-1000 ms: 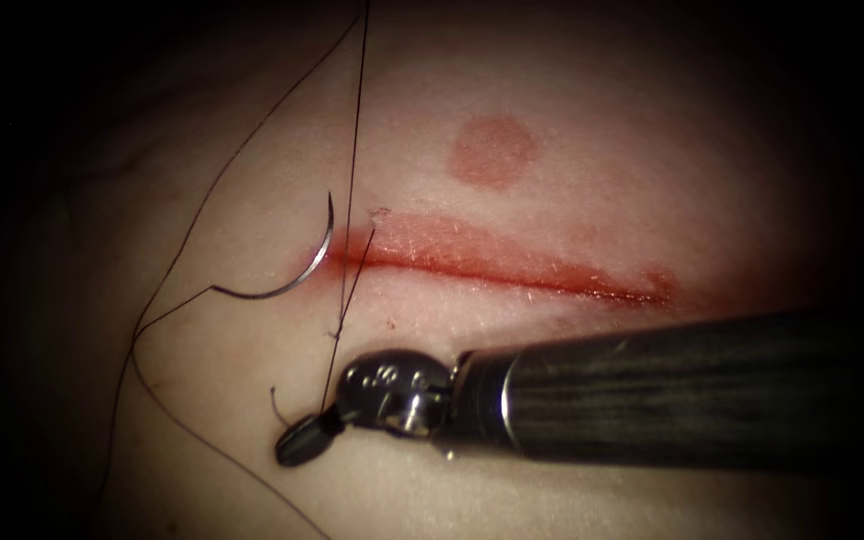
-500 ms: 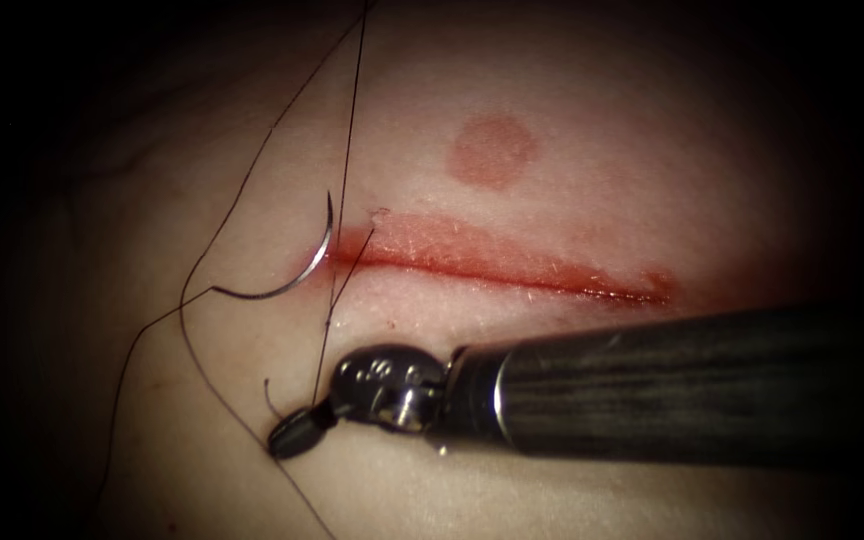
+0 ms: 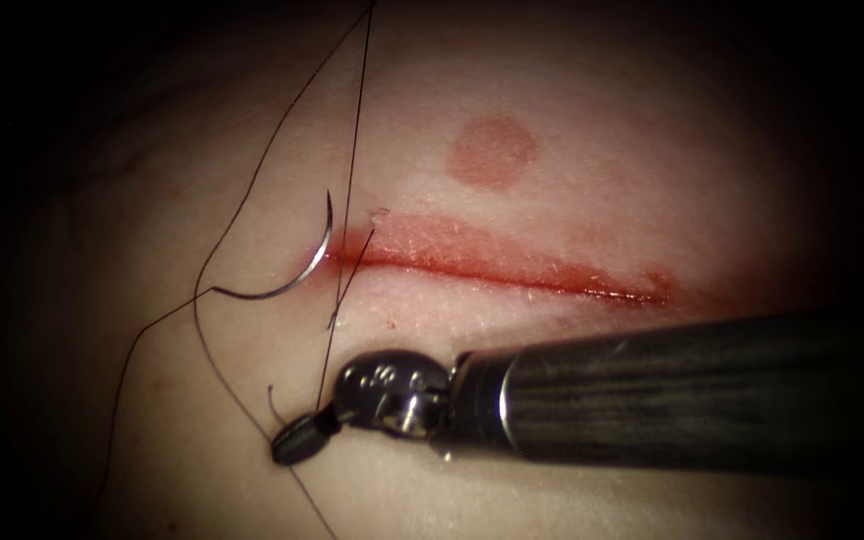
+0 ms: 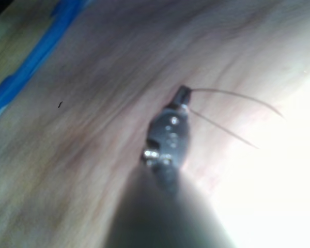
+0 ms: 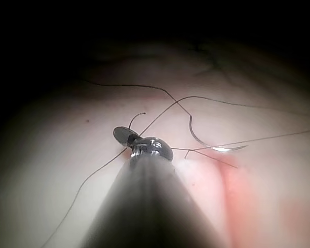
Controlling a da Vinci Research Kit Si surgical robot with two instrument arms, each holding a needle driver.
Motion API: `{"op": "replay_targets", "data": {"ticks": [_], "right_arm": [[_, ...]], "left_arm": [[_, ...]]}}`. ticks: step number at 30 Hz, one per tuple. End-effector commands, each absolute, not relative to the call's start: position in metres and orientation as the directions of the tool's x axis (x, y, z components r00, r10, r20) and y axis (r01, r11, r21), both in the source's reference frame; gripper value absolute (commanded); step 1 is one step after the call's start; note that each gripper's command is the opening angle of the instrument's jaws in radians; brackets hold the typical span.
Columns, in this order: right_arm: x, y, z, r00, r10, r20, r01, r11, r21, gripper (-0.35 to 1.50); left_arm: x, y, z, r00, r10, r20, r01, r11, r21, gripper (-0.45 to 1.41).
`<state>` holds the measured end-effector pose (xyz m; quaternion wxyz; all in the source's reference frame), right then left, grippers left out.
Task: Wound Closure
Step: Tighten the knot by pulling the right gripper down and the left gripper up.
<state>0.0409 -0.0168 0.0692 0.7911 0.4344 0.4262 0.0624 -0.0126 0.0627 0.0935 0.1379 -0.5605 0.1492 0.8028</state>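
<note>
Curved steel needle [image 3: 297, 262] lying free on pale tissue [image 3: 572, 180] at left end of red cut [image 3: 512, 265], apparently out of tissue; right tool [image 3: 297, 440] below that end, jaws clamped on thin dark thread [image 3: 352, 170], presumably for tension; left tool [image 4: 182, 95] gripping dark thread.

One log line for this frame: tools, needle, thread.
right tool: shut on thread | left tool: shut on thread | needle: free, lying on tissue at cut's left end
</note>
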Motion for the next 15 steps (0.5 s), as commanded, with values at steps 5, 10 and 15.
{"op": "replay_targets", "data": {"ticks": [5,10,15], "right_arm": [[0.0413,-0.0173,0.0697,0.629,0.469,-0.62,0.274,0.613,0.742,-0.35],[0.0412,-0.0174,0.0697,0.629,0.469,-0.62,0.274,0.613,0.741,-0.35],[0.0413,-0.0173,0.0697,0.629,0.47,-0.619,0.273,0.613,0.742,-0.35]], "left_arm": [[-0.0132,0.0633,0.0942,-0.342,0.048,-0.939,-0.392,-0.915,0.096,-0.35],[-0.0133,0.0625,0.094,-0.342,0.047,-0.938,-0.389,-0.916,0.095,-0.35],[-0.0132,0.062,0.0938,-0.339,0.047,-0.939,-0.384,-0.919,0.093,-0.35]]}}
